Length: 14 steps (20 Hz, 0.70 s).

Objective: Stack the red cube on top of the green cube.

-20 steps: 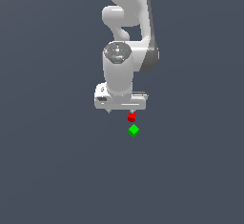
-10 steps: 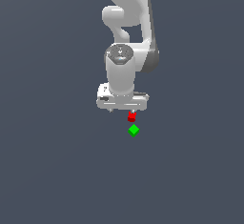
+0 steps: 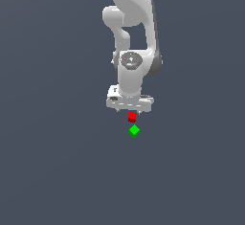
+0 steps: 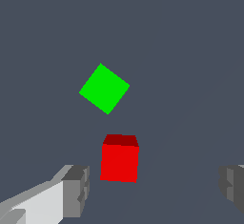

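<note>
Lowered since a second ago: arm and white two-finger gripper sit closer to the tiny bright-red cube, going by the exterior view. Nearest to me in the wrist view, grey finger pads are spread wide, nothing between them. Red cube rests on the grey floor, nearer one pad than the other. Beyond the red cube, near but apart, lies the tiny bright-green cube, turned diamond-wise. I judge the off-centre approach risky: the closer pad could nudge the red cube toward the green one.
</note>
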Motion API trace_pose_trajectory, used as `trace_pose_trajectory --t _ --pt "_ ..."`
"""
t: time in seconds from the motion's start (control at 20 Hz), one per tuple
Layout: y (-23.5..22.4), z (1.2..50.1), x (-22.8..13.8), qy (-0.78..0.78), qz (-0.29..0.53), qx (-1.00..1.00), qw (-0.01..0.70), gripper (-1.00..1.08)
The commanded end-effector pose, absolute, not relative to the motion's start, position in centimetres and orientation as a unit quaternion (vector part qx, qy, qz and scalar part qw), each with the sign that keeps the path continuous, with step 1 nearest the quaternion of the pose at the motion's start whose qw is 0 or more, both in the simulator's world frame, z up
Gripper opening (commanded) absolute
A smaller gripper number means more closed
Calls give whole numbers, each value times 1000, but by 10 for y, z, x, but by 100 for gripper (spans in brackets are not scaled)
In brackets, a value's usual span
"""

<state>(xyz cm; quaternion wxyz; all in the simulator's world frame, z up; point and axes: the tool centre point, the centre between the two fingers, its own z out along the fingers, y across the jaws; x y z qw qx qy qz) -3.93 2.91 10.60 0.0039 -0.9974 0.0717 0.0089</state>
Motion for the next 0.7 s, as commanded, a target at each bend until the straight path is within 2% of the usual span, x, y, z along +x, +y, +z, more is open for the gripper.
trace_pose_trajectory --t 0.0,0.65 --pt "37 94 -47 83 6 -997 3 100" --pt "56 69 -59 107 0 -994 0 100"
